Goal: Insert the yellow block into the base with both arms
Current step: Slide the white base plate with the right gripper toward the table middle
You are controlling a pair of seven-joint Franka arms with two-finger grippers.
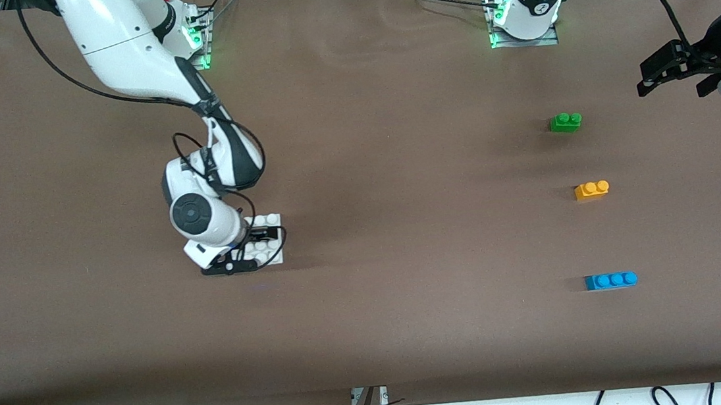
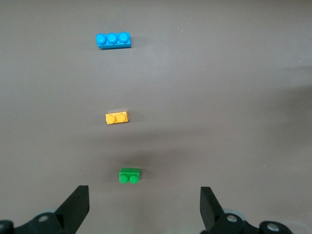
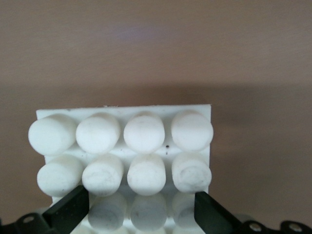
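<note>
The yellow block (image 1: 591,190) lies on the table toward the left arm's end, untouched; it also shows in the left wrist view (image 2: 117,117). The white base (image 1: 271,220) lies toward the right arm's end. My right gripper (image 1: 249,247) is down at the base, open, with its fingers (image 3: 73,212) standing either side of the studs of the base (image 3: 122,141). My left gripper (image 1: 646,79) is open and empty, up over the table's edge at the left arm's end, apart from the bricks; its fingers (image 2: 75,207) show in its wrist view.
A green two-stud brick (image 1: 566,122) lies farther from the front camera than the yellow block, and a blue three-stud brick (image 1: 611,280) lies nearer. Both show in the left wrist view, green (image 2: 129,175) and blue (image 2: 113,40). Brown cloth covers the table.
</note>
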